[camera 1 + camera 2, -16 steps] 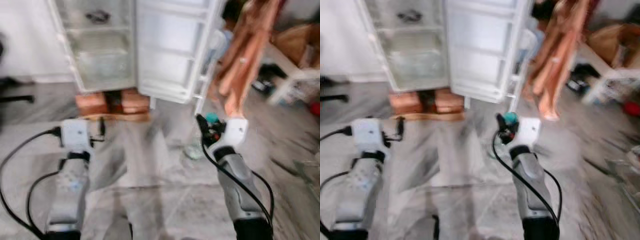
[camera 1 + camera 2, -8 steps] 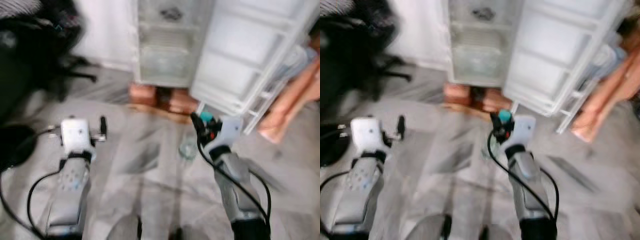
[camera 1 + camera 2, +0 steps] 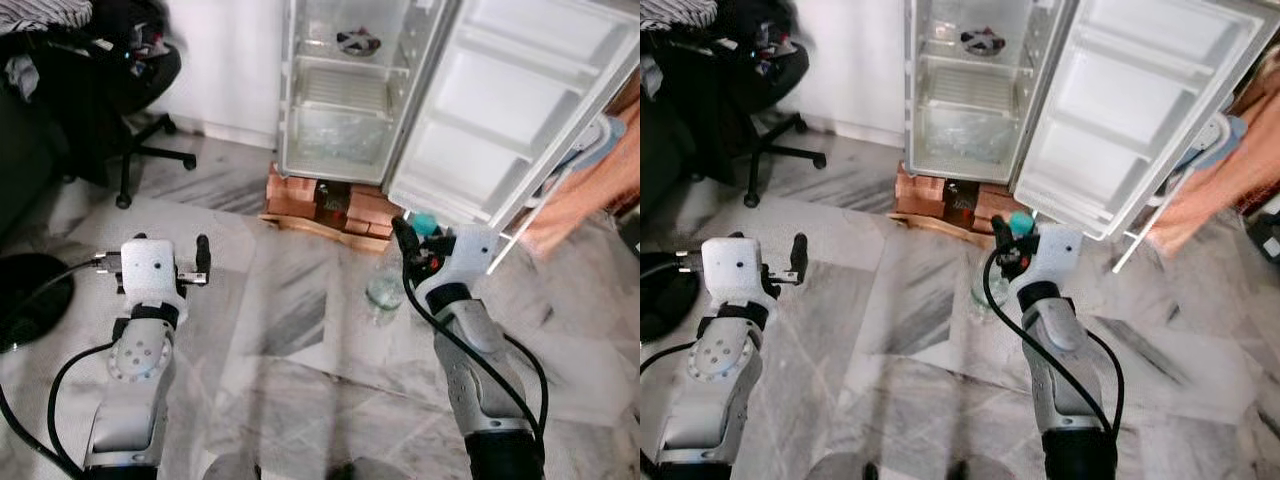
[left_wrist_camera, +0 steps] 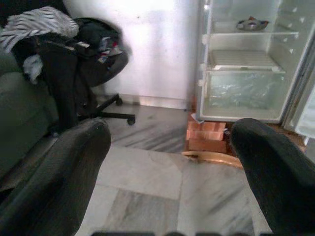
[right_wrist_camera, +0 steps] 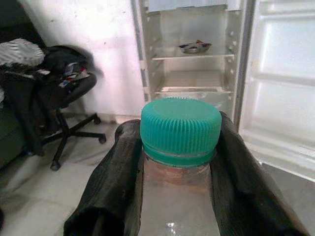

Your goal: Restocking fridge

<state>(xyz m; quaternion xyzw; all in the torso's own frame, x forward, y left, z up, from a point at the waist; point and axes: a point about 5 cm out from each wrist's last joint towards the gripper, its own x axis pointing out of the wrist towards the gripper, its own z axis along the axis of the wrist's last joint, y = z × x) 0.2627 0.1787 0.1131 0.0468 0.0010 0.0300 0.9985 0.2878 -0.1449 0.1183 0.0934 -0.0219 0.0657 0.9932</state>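
Note:
An open white fridge (image 3: 335, 95) stands ahead, raised on bricks (image 3: 345, 205), with its door (image 3: 510, 110) swung out to the right. A small bowl (image 3: 357, 42) rests on an upper shelf. My right gripper (image 3: 408, 245) is shut on the neck of a clear bottle (image 3: 384, 292) with a teal cap (image 5: 180, 129); its fingers (image 5: 115, 182) press the bottle from both sides. The bottle hangs over the marble floor in front of the door. My left gripper (image 4: 172, 162) is held up at the left, open, with nothing between its fingers (image 4: 69, 167).
A black office chair (image 3: 135, 95) piled with clothes stands to the left of the fridge. Peach cloth (image 3: 585, 195) hangs beyond the door at the right. A dark round object (image 3: 30, 300) lies on the floor at the far left. Grey marble floor (image 3: 290, 330) stretches up to the fridge.
The camera has swung and steadied, so the fridge now sits ahead and the chair has come into view. Both arms keep their pose; the right gripper still holds the bottle.

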